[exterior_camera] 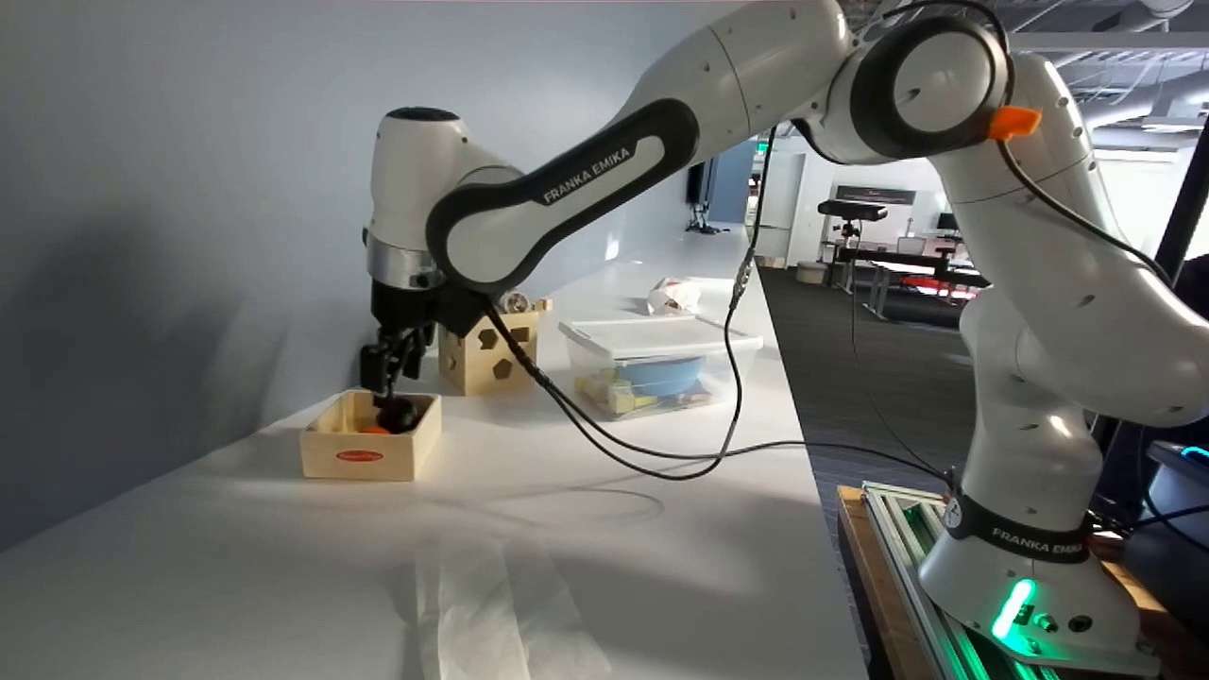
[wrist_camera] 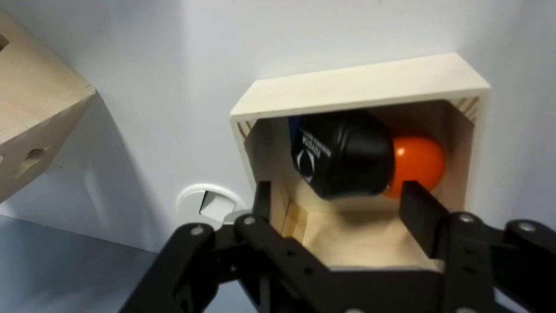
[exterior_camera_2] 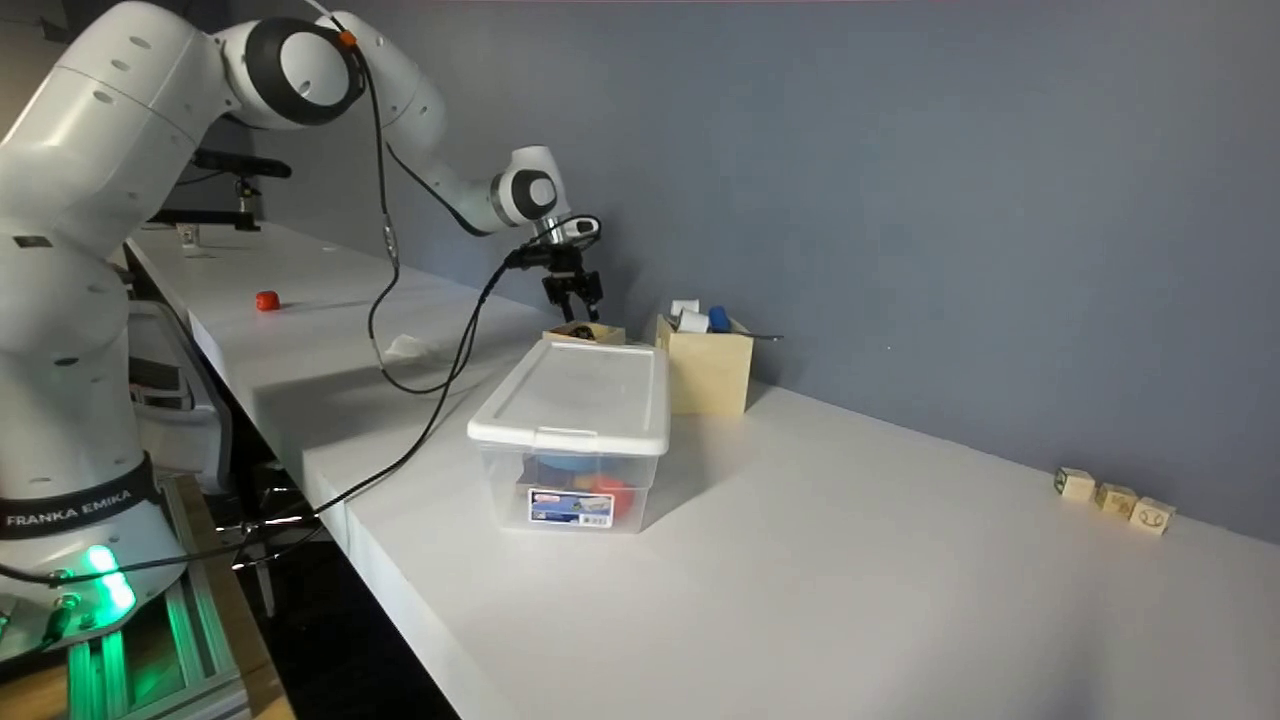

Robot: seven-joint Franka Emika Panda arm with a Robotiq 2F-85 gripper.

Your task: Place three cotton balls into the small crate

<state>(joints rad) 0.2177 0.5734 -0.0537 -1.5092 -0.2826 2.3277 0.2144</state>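
The small crate is a low light-wood box with a red patch, by the wall; it also shows in an exterior view and the wrist view. Inside it, in the wrist view, lie a black ball with white TOYOTA lettering and an orange ball, touching or nearly so. A sliver of something blue shows beside the black ball, mostly hidden. My gripper is open, pointing down over the crate, its fingers spread and holding nothing. It shows in both exterior views.
A light-wood cube with holes stands beside the crate, with things on top. A lidded clear plastic tub stands nearby. Cables hang from the arm. The wall is close behind. Small blocks lie by the wall.
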